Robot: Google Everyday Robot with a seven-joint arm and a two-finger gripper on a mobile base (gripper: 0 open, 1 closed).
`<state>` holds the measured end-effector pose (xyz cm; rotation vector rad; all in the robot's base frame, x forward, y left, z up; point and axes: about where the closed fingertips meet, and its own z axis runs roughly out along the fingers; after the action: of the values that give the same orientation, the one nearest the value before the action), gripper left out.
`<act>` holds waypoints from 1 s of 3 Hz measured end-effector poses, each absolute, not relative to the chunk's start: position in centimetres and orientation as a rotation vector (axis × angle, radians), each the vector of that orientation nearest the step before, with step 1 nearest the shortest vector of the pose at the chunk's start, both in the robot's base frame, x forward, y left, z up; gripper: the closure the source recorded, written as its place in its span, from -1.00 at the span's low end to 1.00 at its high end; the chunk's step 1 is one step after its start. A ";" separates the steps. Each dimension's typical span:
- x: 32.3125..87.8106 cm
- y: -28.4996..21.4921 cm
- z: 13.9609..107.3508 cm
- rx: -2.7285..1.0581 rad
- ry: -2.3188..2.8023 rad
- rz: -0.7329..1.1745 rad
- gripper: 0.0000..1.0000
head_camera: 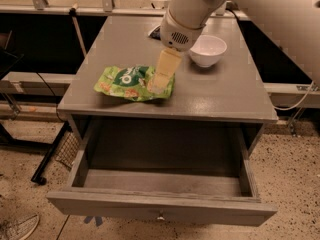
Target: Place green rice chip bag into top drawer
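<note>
At the bottom of the frame, the drawer [160, 208], a wide, shallow box of matte grey wood with a small round metal knob [160, 216] on its front, stands pulled out, its bare floor partly in shadow. A pale shoe [17, 228] is cut off at the lower left corner, on speckled flooring. Above the drawer, the flat grey table [220, 99] carries the bag [125, 80], crinkly bright green with a dark round logo. It lies flat left of centre near the front edge, outside the drawer. The gripper [159, 85], a tan wedge-shaped block, points down onto the bag's right end and covers that edge. Whether it is spread or closed cannot be told from this angle. Just right and farther back sits a smooth white bowl [207, 51]. The rounded white arm [192, 6] runs out of the frame's upper right, hiding all but a corner of a dark packet [155, 32] behind it.
</note>
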<state>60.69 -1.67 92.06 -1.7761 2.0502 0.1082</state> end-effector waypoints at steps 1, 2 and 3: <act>61.8 0.1 91.0 -1.794 2.053 0.120 -1.00; 62.7 1.3 89.7 -1.813 2.058 0.145 -1.00; 63.6 1.9 88.5 -1.821 2.069 0.165 -1.00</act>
<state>63.60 1.88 88.54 -1.8211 2.0687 0.1646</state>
